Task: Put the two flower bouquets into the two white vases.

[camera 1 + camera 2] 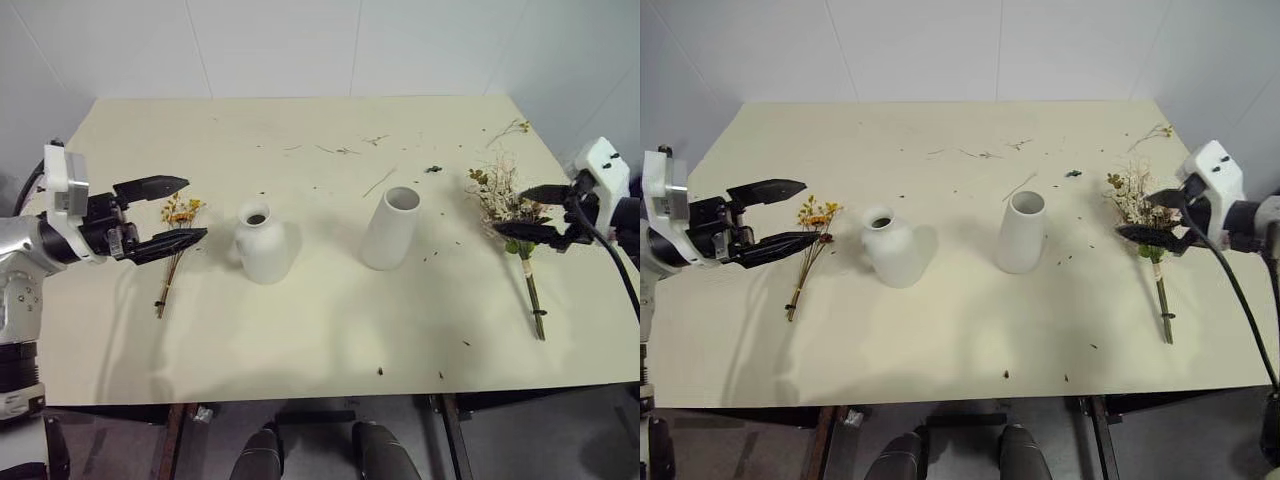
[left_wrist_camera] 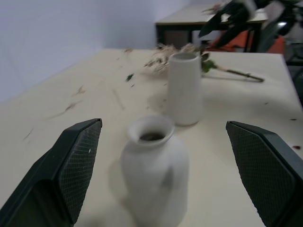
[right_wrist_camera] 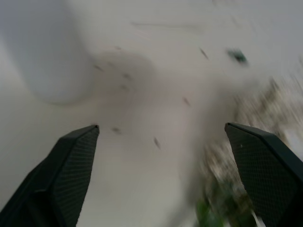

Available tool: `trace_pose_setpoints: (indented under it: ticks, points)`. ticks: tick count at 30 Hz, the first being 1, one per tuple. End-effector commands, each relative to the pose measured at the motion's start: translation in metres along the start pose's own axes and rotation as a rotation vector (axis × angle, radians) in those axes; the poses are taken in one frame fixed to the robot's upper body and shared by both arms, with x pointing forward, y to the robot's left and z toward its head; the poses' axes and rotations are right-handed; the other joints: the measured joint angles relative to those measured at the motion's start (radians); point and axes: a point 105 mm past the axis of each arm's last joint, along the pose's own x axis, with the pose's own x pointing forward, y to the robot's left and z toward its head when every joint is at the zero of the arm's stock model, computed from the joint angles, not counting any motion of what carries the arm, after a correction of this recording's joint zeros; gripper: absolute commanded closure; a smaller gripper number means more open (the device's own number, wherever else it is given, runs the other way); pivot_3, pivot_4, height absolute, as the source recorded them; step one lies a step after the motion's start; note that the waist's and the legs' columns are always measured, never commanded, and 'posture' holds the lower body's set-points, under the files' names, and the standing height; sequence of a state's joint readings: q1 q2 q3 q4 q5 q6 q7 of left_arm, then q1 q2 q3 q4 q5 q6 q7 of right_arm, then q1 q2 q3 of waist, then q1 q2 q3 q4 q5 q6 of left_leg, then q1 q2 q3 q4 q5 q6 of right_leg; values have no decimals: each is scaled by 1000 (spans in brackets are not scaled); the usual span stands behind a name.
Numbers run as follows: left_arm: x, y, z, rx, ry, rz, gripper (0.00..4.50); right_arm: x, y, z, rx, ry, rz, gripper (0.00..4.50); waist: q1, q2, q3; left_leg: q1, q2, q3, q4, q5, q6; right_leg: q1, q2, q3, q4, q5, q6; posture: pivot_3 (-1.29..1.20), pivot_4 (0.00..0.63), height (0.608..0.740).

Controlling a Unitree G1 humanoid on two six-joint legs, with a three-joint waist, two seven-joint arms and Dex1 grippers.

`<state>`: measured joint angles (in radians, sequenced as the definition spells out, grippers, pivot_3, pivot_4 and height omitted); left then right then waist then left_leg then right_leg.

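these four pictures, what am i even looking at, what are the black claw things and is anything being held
A humanoid robot stands at a cream table. The two wide pictures come from a camera on its head, looking down. The other two come from cameras on its wrists, looking out between its fingers.

The black claws are its grippers. The left gripper and the right gripper are both open and hold nothing.

On the table stand a short round vase and a taller cylinder vase, both white and empty. A small bunch of yellow-orange flowers lies by the left gripper. A bushy bouquet lies by the right one. Twig scraps are scattered farther back.
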<state>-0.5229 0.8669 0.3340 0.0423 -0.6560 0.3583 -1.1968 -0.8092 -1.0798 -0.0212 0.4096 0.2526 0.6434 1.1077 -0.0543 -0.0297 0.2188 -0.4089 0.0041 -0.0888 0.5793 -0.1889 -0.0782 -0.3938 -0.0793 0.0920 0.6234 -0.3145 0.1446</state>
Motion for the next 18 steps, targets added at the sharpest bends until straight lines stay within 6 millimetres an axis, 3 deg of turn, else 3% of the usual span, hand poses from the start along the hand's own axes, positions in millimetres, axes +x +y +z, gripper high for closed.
trace_pose_setpoints:
  ticks: [1,9,18]
  points:
    - [10,-7,17,50,-47,-30,18,-6,-18,-14,105,142,-91,0,-5,0,0,0,0,1,-1,0,0,0,0,0,0,0,0,0,150,740]
    - [16,-22,21,50,-57,-36,18,14,-32,-55,249,355,-156,0,-7,0,0,0,0,4,-2,-1,1,-2,0,3,0,1,4,0,150,740]
    - [9,-32,25,55,-57,10,18,28,-26,-84,271,502,-131,0,-6,0,0,0,0,5,0,-2,1,-2,0,4,1,1,5,0,150,740]
